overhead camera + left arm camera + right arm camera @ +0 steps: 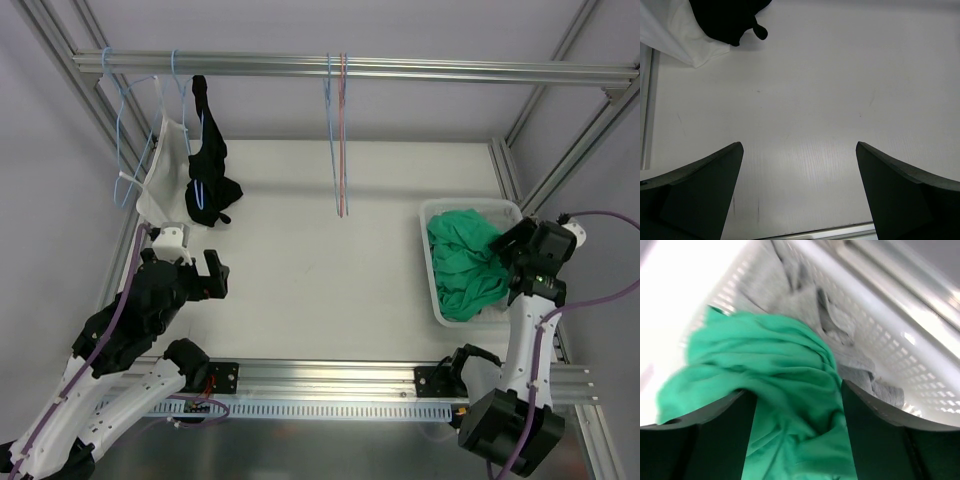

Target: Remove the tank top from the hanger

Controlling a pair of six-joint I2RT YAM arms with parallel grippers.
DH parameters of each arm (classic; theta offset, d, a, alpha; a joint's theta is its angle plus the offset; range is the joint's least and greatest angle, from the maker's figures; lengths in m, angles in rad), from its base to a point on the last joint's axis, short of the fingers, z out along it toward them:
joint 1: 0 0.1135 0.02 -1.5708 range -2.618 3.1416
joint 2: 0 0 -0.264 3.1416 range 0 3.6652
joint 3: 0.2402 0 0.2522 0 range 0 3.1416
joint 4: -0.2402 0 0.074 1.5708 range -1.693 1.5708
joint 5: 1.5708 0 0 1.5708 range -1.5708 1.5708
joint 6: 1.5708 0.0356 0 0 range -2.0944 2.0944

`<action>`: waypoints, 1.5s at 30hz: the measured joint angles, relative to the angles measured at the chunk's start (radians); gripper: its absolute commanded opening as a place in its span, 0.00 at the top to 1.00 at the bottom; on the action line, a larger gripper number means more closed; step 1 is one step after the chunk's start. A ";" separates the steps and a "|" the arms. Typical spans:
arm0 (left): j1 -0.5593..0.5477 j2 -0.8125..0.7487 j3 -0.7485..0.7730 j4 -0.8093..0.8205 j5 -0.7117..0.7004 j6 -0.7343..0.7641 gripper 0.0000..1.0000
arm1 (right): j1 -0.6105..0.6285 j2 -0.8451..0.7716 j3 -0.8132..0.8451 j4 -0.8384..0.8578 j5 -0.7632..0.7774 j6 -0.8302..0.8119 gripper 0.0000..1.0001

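Observation:
A black tank top (207, 170) hangs on a blue hanger from the rail (450, 68) at the back left. A white tank top (165, 175) hangs beside it on another blue hanger. Their lower ends show at the top left of the left wrist view, the black one (725, 17) over the white one (670, 35). My left gripper (195, 270) is open and empty above the table, just in front of them (800, 190). My right gripper (505, 250) is open over the basket, its fingers either side of a green garment (770, 365).
A white basket (470, 206) at the right holds the green garment (462, 265) and a grey garment (840, 325). Two bare hangers (340, 140), one blue and one pink, hang from the middle of the rail. Frame posts stand at the sides.

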 measured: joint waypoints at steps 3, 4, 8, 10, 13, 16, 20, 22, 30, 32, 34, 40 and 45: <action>0.000 0.005 0.001 0.000 0.000 0.000 0.01 | 0.000 -0.048 0.080 -0.042 0.008 0.003 0.13; 0.000 0.014 0.007 -0.003 0.000 -0.001 0.01 | 0.000 -0.072 0.117 -0.059 0.016 -0.002 0.12; 0.000 0.091 0.101 -0.029 -0.007 -0.014 0.01 | 0.000 -0.126 0.210 -0.097 0.003 -0.010 0.05; 0.000 0.171 0.218 -0.049 -0.018 -0.019 0.01 | -0.002 -0.146 0.254 -0.097 -0.074 -0.019 0.00; 0.000 0.305 0.417 -0.060 -0.033 -0.021 0.01 | 0.000 -0.160 0.285 -0.081 -0.255 -0.026 0.00; 0.000 0.437 0.612 -0.086 -0.031 -0.014 0.01 | 0.019 -0.159 0.277 -0.053 -0.397 -0.026 0.01; 0.008 0.618 0.871 -0.129 -0.056 0.021 0.01 | 0.054 -0.143 0.257 -0.039 -0.509 -0.028 0.00; 0.049 0.694 0.964 -0.140 -0.066 0.047 0.01 | 0.060 -0.135 0.256 -0.035 -0.541 -0.028 0.01; 0.283 0.996 1.210 -0.165 -0.037 0.158 0.01 | 0.105 -0.137 0.251 -0.010 -0.612 -0.033 0.00; 0.329 1.047 1.237 -0.164 0.004 0.178 0.02 | 0.115 -0.142 0.241 -0.001 -0.625 -0.035 0.01; 0.378 1.081 1.249 -0.163 0.046 0.193 0.06 | 0.119 -0.145 0.230 0.010 -0.637 -0.034 0.01; 0.499 1.161 1.271 -0.145 0.183 0.219 0.26 | 0.127 -0.160 0.201 0.036 -0.669 -0.029 0.01; 0.535 1.209 1.274 -0.124 0.259 0.223 0.46 | 0.138 -0.182 0.197 0.043 -0.683 -0.027 0.01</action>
